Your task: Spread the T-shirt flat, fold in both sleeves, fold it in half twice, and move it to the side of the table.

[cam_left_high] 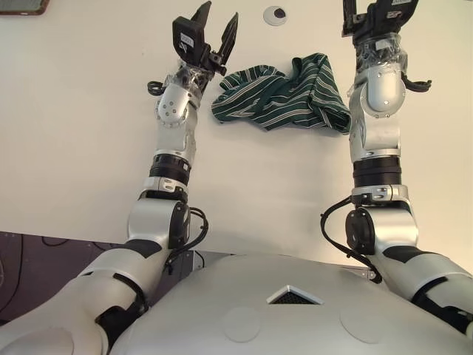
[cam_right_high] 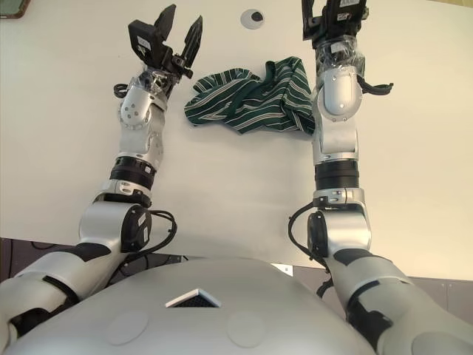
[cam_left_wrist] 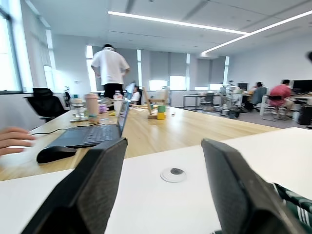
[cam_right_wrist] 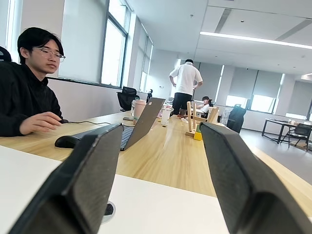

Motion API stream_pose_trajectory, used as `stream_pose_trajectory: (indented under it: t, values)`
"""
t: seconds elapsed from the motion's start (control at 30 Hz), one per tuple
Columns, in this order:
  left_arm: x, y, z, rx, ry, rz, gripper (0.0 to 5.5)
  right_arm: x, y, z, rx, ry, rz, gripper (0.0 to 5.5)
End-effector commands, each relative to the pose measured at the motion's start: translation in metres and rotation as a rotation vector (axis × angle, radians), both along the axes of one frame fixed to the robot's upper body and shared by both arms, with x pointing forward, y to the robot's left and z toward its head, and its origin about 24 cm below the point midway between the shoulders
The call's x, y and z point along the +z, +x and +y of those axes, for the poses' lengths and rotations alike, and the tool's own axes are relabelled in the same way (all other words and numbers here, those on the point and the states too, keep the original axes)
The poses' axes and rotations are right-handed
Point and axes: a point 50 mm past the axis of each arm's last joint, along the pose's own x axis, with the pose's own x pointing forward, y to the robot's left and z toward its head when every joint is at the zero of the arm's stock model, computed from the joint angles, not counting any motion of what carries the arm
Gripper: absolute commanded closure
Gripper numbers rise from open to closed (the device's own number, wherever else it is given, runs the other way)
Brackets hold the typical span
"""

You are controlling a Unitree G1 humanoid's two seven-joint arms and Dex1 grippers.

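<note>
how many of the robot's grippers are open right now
2. The left gripper is open over the table, just left of the crumpled T-shirt. The right gripper is open beyond the shirt's right end. Neither holds anything.

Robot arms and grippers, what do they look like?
The left arm and right arm are silver with rounded joints, black forearm rings and looping black cables. The left gripper and right gripper are black, each with two tapered fingers.
</note>
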Motion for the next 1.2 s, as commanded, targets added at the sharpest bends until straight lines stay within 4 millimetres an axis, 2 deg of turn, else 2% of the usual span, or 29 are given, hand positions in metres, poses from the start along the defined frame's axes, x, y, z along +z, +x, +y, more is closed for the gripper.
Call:
stream_pose_trajectory:
  t: [0.03,0.13,0.2,0.27,0.33,0.37,0.4,0.43,0.47,0.5,0.53,0.6,0.67,0.83,1.03,1.07,1.13,1.17,1.2]
  values:
    - [-0.010,-0.028,0.018,-0.150,0.179,-0.007,2.72,-0.002,-0.004,0.001,-0.004,-0.001,-0.003,2.62]
    - [-0.012,-0.047,0.026,-0.274,0.278,-0.008,2.72,-0.005,-0.006,0.002,-0.006,0.001,0.002,2.62]
    - [-0.013,-0.054,0.026,-0.341,0.403,-0.046,2.72,-0.006,-0.007,0.003,-0.004,0.000,0.007,2.62]
    - [-0.003,-0.048,0.023,-0.272,0.321,-0.085,2.72,-0.006,-0.007,0.003,-0.002,-0.002,0.009,2.62]
    - [0.026,-0.010,0.028,0.071,-0.167,-0.019,2.72,-0.005,-0.007,0.003,0.014,0.034,0.003,2.62]
    - [0.034,0.009,0.033,0.227,-0.502,0.092,2.72,-0.002,-0.006,0.004,0.045,0.147,0.004,2.62]
    - [0.034,0.024,0.031,0.310,-0.768,0.220,2.72,0.001,-0.005,0.004,0.072,0.291,0.010,2.62]
    - [0.033,0.031,0.025,0.339,-0.887,0.300,2.72,0.004,-0.004,0.005,0.099,0.404,0.013,2.62]
    - [0.034,0.035,0.014,0.324,-0.919,0.349,2.72,0.006,-0.004,0.005,0.120,0.484,0.012,2.62]
    - [0.036,0.036,0.008,0.310,-0.892,0.351,2.72,0.008,-0.003,0.006,0.139,0.525,0.013,2.62]
    - [0.042,0.033,0.005,0.304,-0.763,0.272,2.72,0.009,-0.003,0.004,0.145,0.522,0.011,2.62]
    - [0.050,0.024,0.009,0.332,-0.504,0.089,2.72,0.008,-0.005,-0.001,0.140,0.481,0.012,2.62]
    - [0.052,0.019,0.021,0.395,-0.344,-0.030,2.72,0.004,-0.009,-0.005,0.129,0.437,0.018,2.62]
    - [0.055,0.016,0.025,0.410,-0.256,-0.129,2.72,0.000,-0.016,-0.006,0.114,0.329,0.007,2.62]
    - [0.052,0.014,0.023,0.399,-0.218,-0.140,2.72,0.001,-0.015,-0.005,0.104,0.251,0.001,2.62]
    - [0.044,0.011,0.016,0.297,-0.099,-0.130,2.72,0.001,-0.017,-0.005,0.106,0.228,0.002,2.62]
    - [0.015,-0.018,-0.001,-0.052,0.358,-0.236,2.72,-0.005,-0.021,-0.009,0.104,0.193,0.019,2.62]
    - [-0.005,-0.041,-0.006,-0.271,0.436,-0.188,2.72,-0.008,-0.022,-0.012,0.094,0.184,0.032,2.62]
    - [-0.015,-0.059,-0.007,-0.405,0.420,-0.135,2.72,-0.010,-0.023,-0.014,0.085,0.180,0.039,2.62]
